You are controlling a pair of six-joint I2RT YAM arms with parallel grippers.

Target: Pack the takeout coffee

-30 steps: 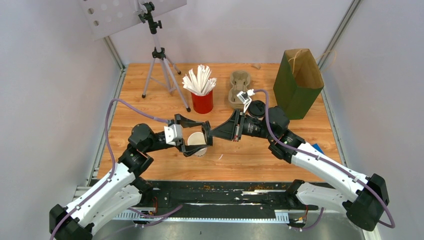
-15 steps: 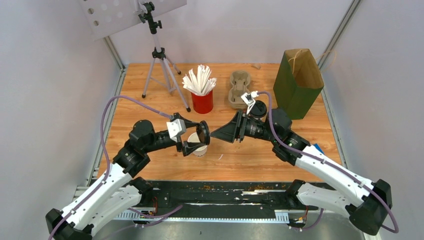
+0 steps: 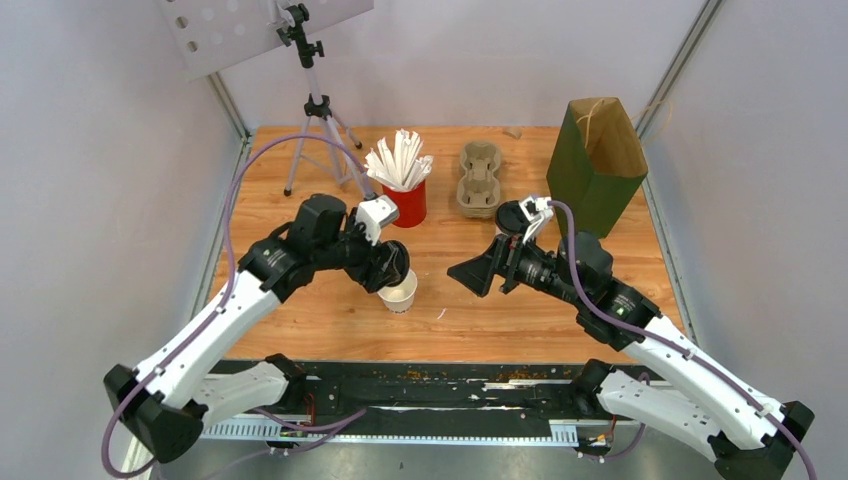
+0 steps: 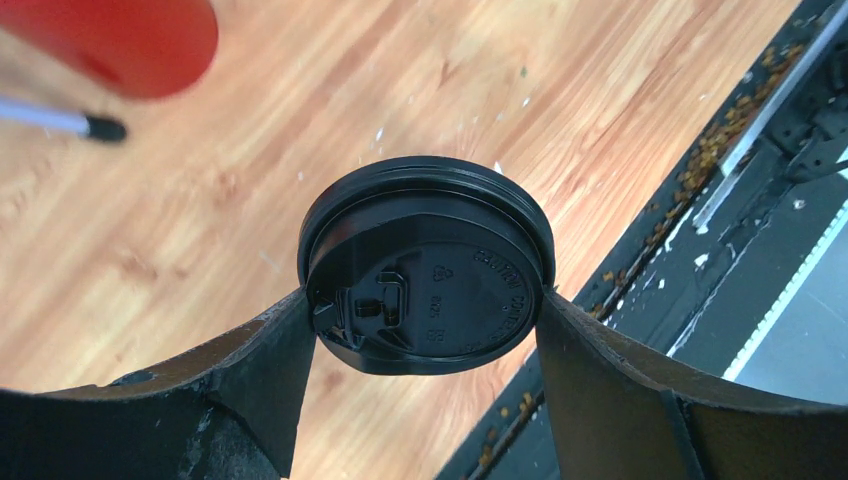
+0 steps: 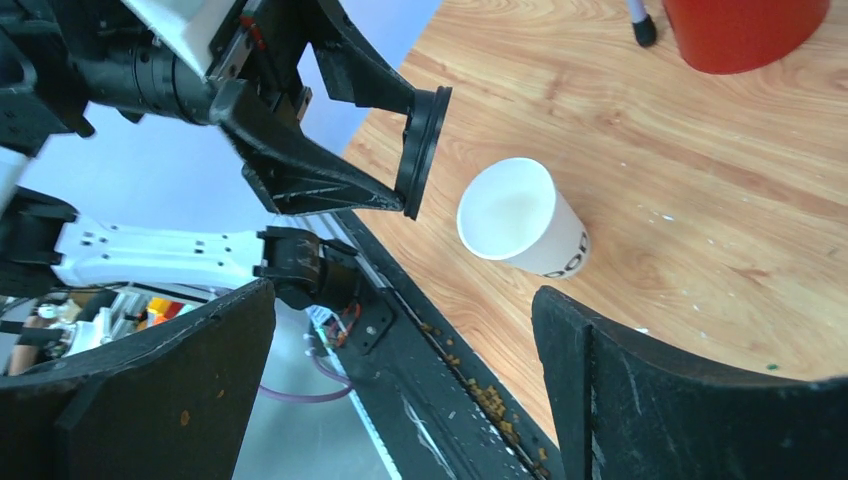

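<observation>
An open white paper cup (image 3: 398,292) with no lid stands on the wooden table, and it also shows in the right wrist view as the cup (image 5: 520,215). My left gripper (image 3: 392,262) is shut on a black plastic lid (image 4: 427,265), pinched by its rim between both fingers (image 4: 270,370). The lid (image 5: 422,150) hangs on edge just left of and above the cup. My right gripper (image 3: 470,275) stands wide open and holds nothing, a little right of the cup. A second cup with a black lid (image 3: 512,216) stands behind the right wrist.
A red cup of white straws (image 3: 405,200) stands behind the left gripper. A beige pulp cup tray (image 3: 480,180) and a green paper bag (image 3: 595,165) are at the back right. A tripod (image 3: 320,130) stands at the back left. The table's black front rail (image 3: 430,385) runs along the near edge.
My right gripper has opened and drawn back to the right. The left arm has come down, and its gripper keeps the lid above the open cup.
</observation>
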